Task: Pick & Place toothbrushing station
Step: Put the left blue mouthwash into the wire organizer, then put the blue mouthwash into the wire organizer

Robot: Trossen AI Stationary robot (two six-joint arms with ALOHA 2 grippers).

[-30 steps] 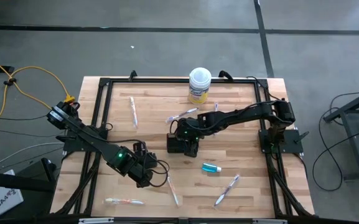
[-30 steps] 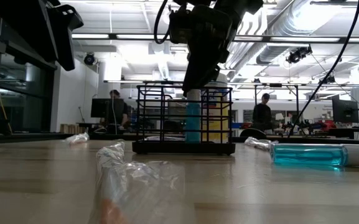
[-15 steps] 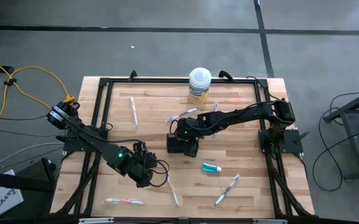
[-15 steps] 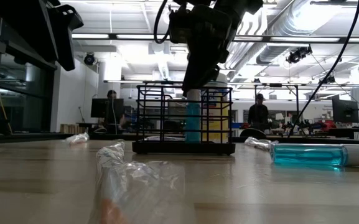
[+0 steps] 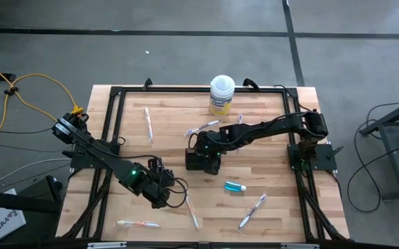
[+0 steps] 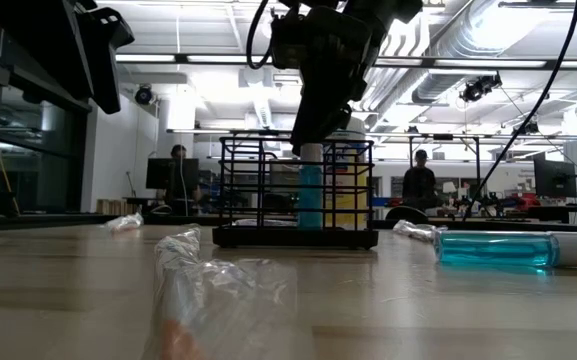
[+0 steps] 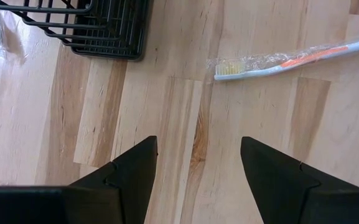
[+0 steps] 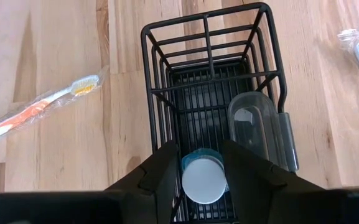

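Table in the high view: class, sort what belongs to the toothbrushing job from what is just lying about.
Job: holder; tube in holder; loose tube; toothbrushes.
Lying about: yellow tub; cable.

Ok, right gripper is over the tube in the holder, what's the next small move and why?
Probably lift the right gripper clear: its fingers are part open at the cap of the teal tube standing upright inside the wire holder, which in the low view looks close to the floor. Left gripper waits open.
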